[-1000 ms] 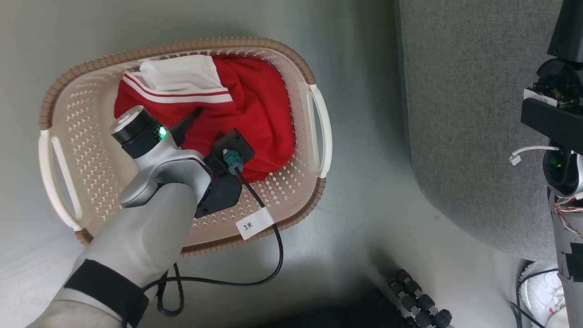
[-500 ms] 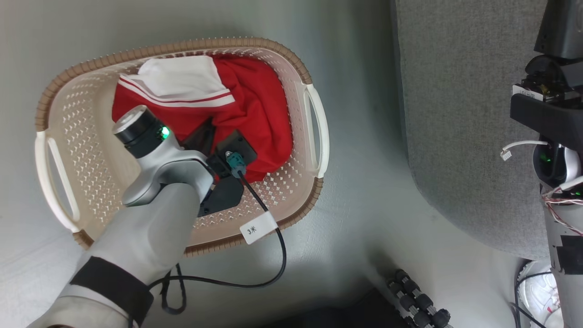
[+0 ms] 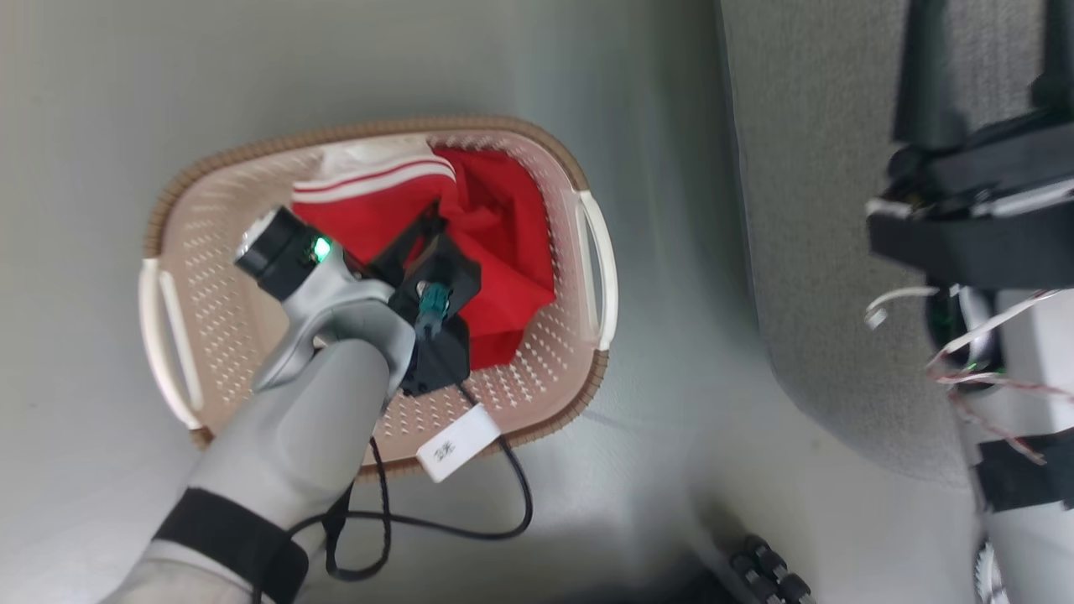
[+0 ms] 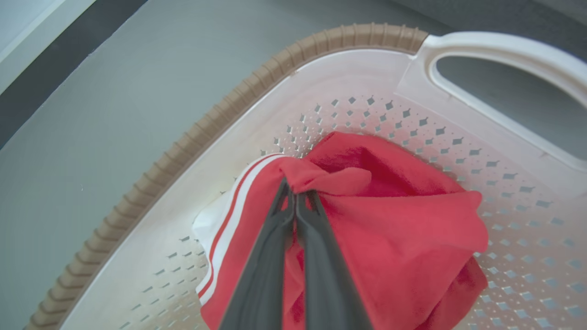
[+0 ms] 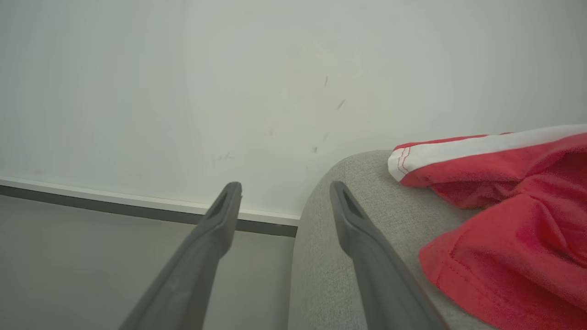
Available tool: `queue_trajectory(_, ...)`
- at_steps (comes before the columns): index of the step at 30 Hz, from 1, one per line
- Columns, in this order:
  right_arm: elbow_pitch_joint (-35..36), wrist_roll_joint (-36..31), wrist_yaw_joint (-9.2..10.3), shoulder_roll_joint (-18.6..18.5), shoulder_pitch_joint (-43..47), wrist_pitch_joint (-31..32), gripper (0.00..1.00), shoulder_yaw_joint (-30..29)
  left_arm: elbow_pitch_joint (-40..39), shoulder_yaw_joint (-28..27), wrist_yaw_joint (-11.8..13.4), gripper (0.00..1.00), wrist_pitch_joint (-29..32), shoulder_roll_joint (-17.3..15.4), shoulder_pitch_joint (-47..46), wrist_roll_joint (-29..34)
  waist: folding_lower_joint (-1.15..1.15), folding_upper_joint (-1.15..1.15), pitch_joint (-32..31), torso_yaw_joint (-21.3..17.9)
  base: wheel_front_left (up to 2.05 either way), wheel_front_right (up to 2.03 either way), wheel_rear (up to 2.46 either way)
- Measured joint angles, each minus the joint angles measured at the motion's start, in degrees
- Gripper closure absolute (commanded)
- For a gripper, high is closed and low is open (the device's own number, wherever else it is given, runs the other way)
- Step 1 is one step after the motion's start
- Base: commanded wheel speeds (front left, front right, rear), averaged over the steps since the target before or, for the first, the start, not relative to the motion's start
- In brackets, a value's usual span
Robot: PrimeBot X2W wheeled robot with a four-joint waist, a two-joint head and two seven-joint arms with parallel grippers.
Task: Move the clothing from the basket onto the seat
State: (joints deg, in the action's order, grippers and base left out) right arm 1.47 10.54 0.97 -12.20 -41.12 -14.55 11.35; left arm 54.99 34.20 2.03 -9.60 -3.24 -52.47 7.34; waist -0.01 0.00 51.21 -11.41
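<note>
The cream basket [image 3: 220, 252] with its brown rim stands on the floor, also seen in the left wrist view [image 4: 257, 82]. In it lies red clothing [image 3: 503, 235] with white stripes. My left gripper [image 4: 296, 197] is shut on a raised fold of that clothing [image 4: 394, 215], reaching down into the basket in the head view [image 3: 430, 222]. A second red garment [image 5: 513, 206] with a white band lies on the grey seat [image 5: 330, 238]. My right gripper [image 5: 284, 190] is open and holds nothing, beside the seat's rounded edge. In the head view it [image 3: 990, 67] hangs over the seat [image 3: 805, 168].
A black cable with a white tag [image 3: 457, 442] trails from my left wrist over the basket's near rim onto the grey floor. A dark ribbed object [image 3: 768, 570] lies at the bottom edge. A pale wall with a dark skirting strip [image 5: 137, 206] rises behind the seat.
My left gripper has shut on the red clothing and pulled it up into a bunch. The head camera has shifted, so the basket sits lower and further right in that picture.
</note>
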Motion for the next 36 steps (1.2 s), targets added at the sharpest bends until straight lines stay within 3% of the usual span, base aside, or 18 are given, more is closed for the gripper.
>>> queue_trajectory(11,-7.08,0.01,-0.64,1.27,5.65,-0.16,0.0,1.46,-4.7,-5.13,-2.69,1.0,-4.32,0.63,4.67,-10.33,0.0,0.0,-8.54,3.09,0.0,0.0,0.0)
queue_trajectory(17,-9.57,0.01,-0.99,1.51,8.09,-0.15,0.0,1.58,-8.81,-5.87,-5.12,1.0,-4.68,0.74,5.04,-12.95,-0.01,0.0,-13.22,4.66,0.0,0.0,0.0)
queue_trajectory(27,-13.26,0.1,-1.75,2.24,11.03,-0.15,0.0,2.09,-16.81,-7.44,-7.14,1.0,-4.7,0.87,6.86,-17.69,-0.01,-0.01,-21.36,6.45,0.0,0.0,0.0)
queue_trajectory(36,-15.53,0.13,-3.05,2.77,13.22,-0.15,0.0,2.89,-21.45,-8.96,-7.62,1.0,-4.71,0.99,7.26,-20.7,0.0,-0.01,-28.7,7.18,0.0,0.0,0.0)
